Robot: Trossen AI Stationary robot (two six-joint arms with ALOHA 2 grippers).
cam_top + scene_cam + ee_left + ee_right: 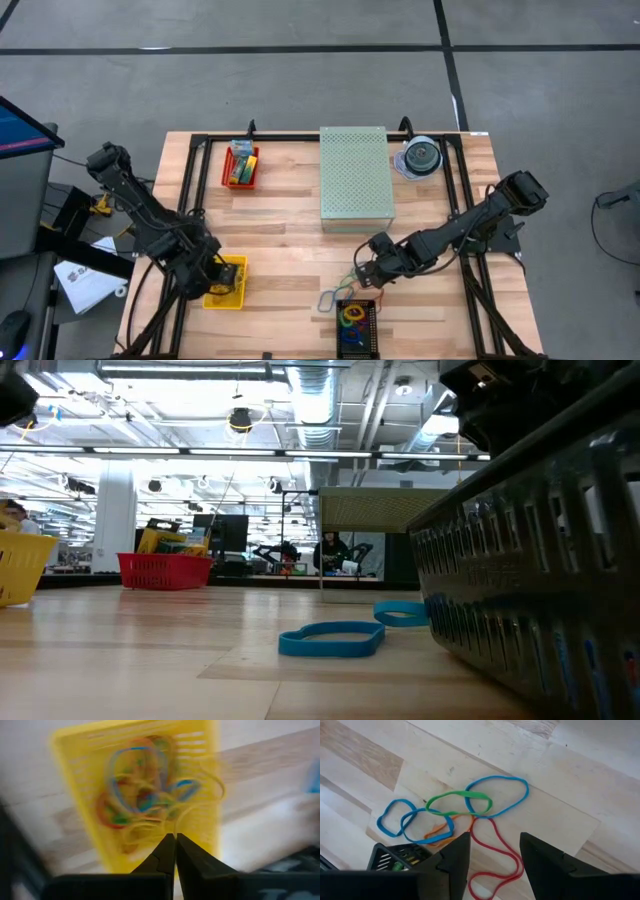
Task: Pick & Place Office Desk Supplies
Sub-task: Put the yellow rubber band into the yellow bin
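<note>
Loose rubber bands lie flat on the wooden table [290, 240]: a red loop [512, 857], a green one [457, 794], a large blue one [496, 777], smaller blue ones [395, 801] and an orange one [437, 831]. My right gripper [495, 840] hangs open just above them [365, 275], and the red loop shows between its fingers. My left gripper [175, 837] is shut above the yellow basket [85, 795], which holds a tangle of coloured bands [140, 790]. Crayon boxes [240, 160] sit in the red basket [226, 178] at the far left. My left gripper points down over the yellow basket. A thin pale yellow loop [212, 795] runs up to its fingertips. In the blur I cannot tell whether the tips pinch it.
A black basket [372, 318] with bands stands at the near edge, right beside the loose bands, and fills the right of the low view [540, 610]. The pale green perforated box [355, 178] and the disc case [420, 158] stand at the back. A blue band [330, 640] lies near the basket.
</note>
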